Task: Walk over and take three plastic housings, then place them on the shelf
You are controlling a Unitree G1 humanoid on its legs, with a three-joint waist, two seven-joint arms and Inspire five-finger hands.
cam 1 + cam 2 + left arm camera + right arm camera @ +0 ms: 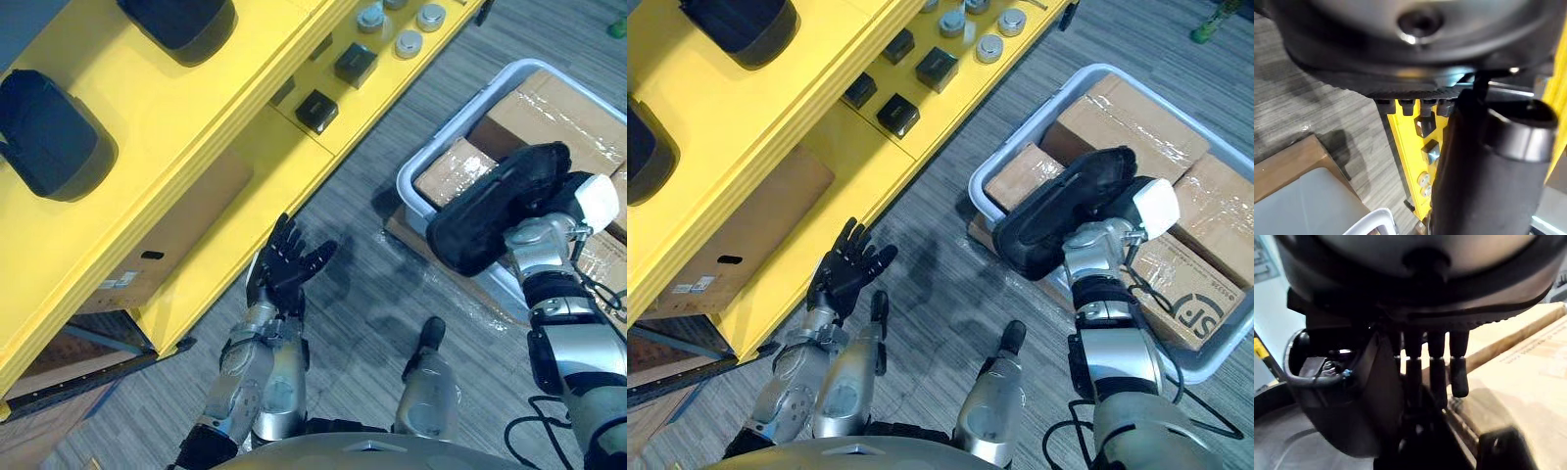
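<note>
right hand point(1146, 209) gripping rounded black plastic housing point(1056, 217), left hand point(846, 270) splayed

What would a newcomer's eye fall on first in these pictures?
The bright yellow shelf on the robot's left, with two black housings on top. Next, the right hand, shut on another housing, holding it over a grey bin of cardboard boxes. The left hand hangs open, fingers spread, beside the shelf.

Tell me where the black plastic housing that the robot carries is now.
The plastic housing is on the right of the eye views, gripped in the right hand, over the left rim of the grey bin of cardboard boxes.
</note>
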